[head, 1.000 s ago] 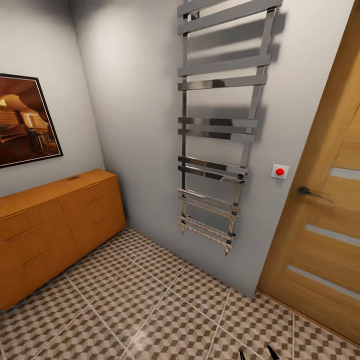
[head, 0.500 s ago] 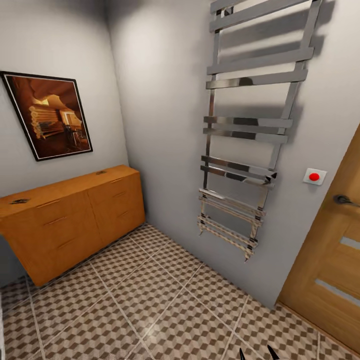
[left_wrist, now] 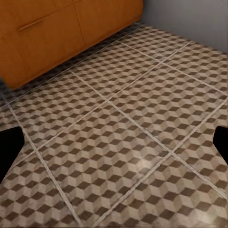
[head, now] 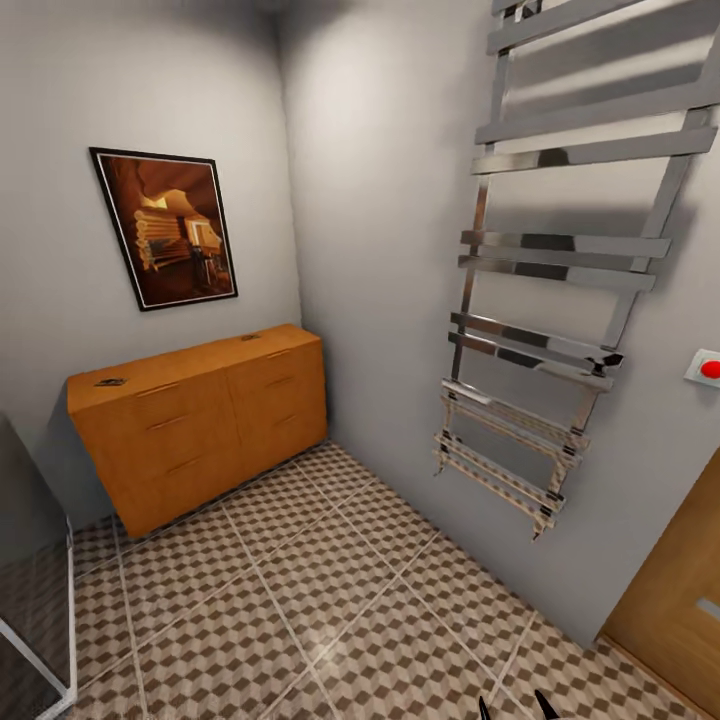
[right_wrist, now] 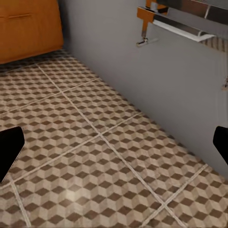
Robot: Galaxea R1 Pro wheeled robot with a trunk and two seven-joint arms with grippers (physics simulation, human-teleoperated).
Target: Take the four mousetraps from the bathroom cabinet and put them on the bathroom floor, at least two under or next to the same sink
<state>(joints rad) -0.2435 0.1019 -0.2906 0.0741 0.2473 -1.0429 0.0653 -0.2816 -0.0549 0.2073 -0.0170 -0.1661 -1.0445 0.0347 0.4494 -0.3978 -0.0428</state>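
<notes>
The orange-brown cabinet (head: 200, 420) stands against the far left wall, with its drawers closed. Two small flat mousetraps lie on its top, one near the left end (head: 110, 381) and one near the right end (head: 250, 337); they are too small for detail. The cube-patterned bathroom floor (head: 300, 600) stretches from me to the cabinet. My left gripper (left_wrist: 114, 147) hangs open over bare tiles, with the cabinet (left_wrist: 57, 28) ahead of it. My right gripper (right_wrist: 114, 142) is open too, over tiles beside the grey wall. The sink is out of view.
A chrome towel rail (head: 560, 300) hangs on the right wall, with a red button (head: 708, 368) and a wooden door (head: 670, 620) beyond it. A framed picture (head: 165, 228) hangs above the cabinet. A glass panel (head: 30, 600) stands at the near left. Two dark fingertips (head: 545, 706) poke up at the bottom edge.
The camera has swung left, so the whole scene shifted right. The cabinet now shows in full, the glass panel has come in at the left, and most of the door has left.
</notes>
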